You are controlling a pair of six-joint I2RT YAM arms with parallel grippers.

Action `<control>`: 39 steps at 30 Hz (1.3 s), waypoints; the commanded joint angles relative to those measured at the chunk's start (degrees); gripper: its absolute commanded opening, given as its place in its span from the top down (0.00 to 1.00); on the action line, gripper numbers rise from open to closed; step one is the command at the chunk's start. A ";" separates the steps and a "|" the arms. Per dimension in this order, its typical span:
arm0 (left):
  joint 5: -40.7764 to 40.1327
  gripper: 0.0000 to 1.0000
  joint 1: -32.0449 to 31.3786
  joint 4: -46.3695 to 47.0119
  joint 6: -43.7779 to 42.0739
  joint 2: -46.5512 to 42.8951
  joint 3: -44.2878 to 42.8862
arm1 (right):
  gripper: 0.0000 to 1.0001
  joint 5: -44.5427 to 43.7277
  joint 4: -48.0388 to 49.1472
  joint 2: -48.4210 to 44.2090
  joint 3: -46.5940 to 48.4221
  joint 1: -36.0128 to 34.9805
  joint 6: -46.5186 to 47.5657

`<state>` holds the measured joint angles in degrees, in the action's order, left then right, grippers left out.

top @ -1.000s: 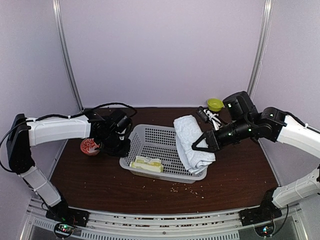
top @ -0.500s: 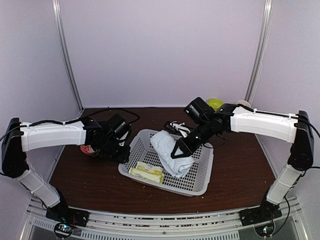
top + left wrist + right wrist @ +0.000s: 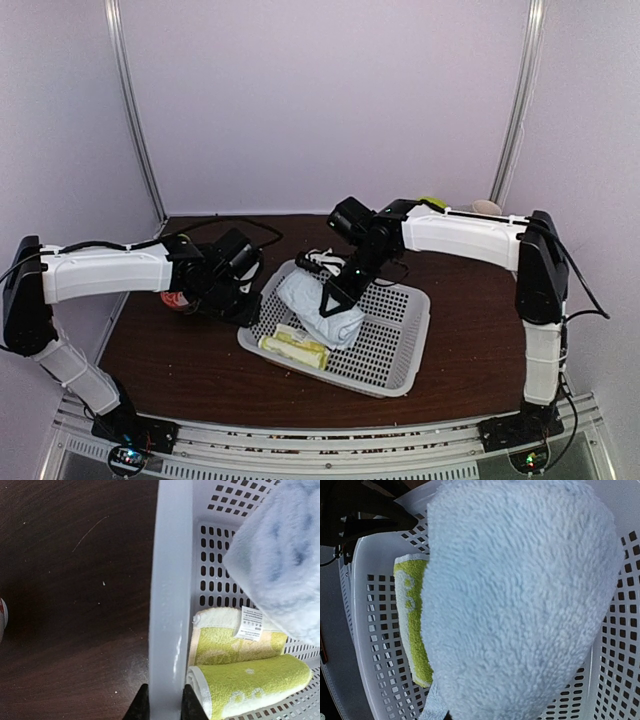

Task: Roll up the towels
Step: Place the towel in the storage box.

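Blue towel (image 3: 318, 310), rolled and pinched by the right gripper (image 3: 335, 295), sits low over the basket (image 3: 400, 350) beside the rolled green towel (image 3: 293, 345), while the left gripper (image 3: 164, 702) pinches the basket's rim; best lowered gently so neither roll loosens

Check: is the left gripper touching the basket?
Touching. The left wrist view shows the left gripper clamped on the rim of the basket, one finger pressed against each side, no gap.

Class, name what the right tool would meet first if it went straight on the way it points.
The blue towel it grips; past that, probably the basket floor beside the green towel, though depth is unclear.
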<state>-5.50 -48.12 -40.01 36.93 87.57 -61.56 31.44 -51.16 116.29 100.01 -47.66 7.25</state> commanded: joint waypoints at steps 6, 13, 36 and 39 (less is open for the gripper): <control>1.21 1.00 -1.36 -0.74 -2.13 3.37 -0.05 | 1.00 0.15 -1.94 7.37 4.51 -1.34 1.20; 1.28 1.00 -1.42 -0.73 -2.11 3.90 0.39 | 1.00 -3.13 -1.22 9.94 5.76 -1.74 0.27; 0.77 1.00 -1.45 -0.57 -1.54 4.94 0.89 | 0.52 -14.90 -2.33 8.86 9.67 -5.44 -3.45; 0.60 1.00 -1.45 -0.53 -1.49 4.89 1.06 | 0.48 -15.25 -2.23 6.75 9.41 -5.43 -4.10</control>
<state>-5.39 -48.75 -39.00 36.60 88.95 -62.39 18.85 -54.50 127.17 107.77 -52.75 4.93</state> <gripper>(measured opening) 0.141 0.501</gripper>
